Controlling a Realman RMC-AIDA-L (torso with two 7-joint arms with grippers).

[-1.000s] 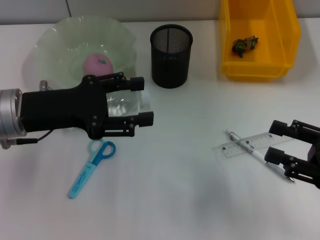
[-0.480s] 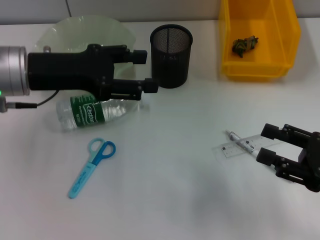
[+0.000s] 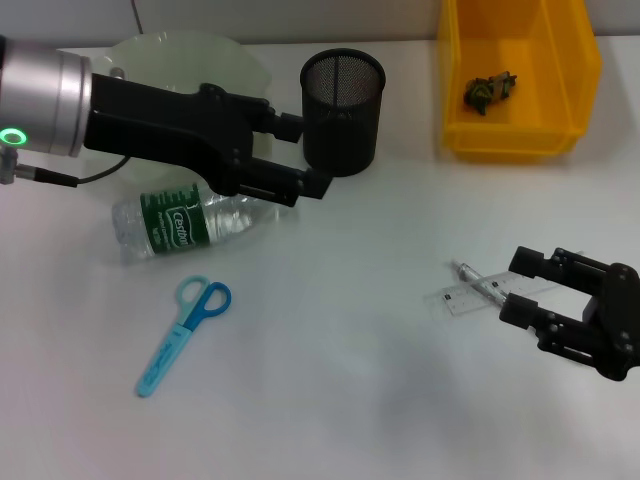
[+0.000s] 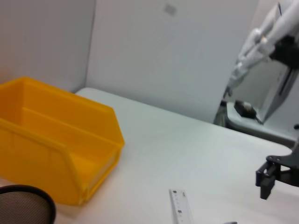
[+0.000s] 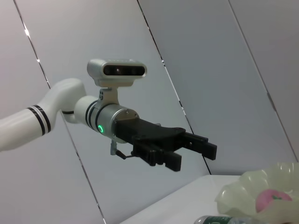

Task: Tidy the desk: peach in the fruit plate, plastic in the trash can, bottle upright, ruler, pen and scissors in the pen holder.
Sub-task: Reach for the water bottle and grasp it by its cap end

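Note:
The plastic bottle (image 3: 185,222) lies on its side in front of the pale green fruit plate (image 3: 180,55). My left gripper (image 3: 305,155) hovers open and empty between the bottle and the black mesh pen holder (image 3: 343,98). The peach (image 5: 270,198) shows in the plate only in the right wrist view. Blue scissors (image 3: 185,335) lie near the front left. The clear ruler (image 3: 470,297) and the pen (image 3: 478,284) lie crossed at the right, and my right gripper (image 3: 517,287) is open over their right ends. Crumpled plastic (image 3: 488,90) sits in the yellow bin (image 3: 520,140).
The yellow bin (image 4: 56,149) stands at the back right, next to the pen holder (image 4: 23,205). The ruler (image 4: 181,207) and the right gripper (image 4: 270,176) show in the left wrist view. The left gripper (image 5: 196,149) shows raised in the right wrist view.
My left gripper has swung back and right toward the pen holder, uncovering the lying bottle. The right gripper has moved slightly left, still above the ruler and pen ends.

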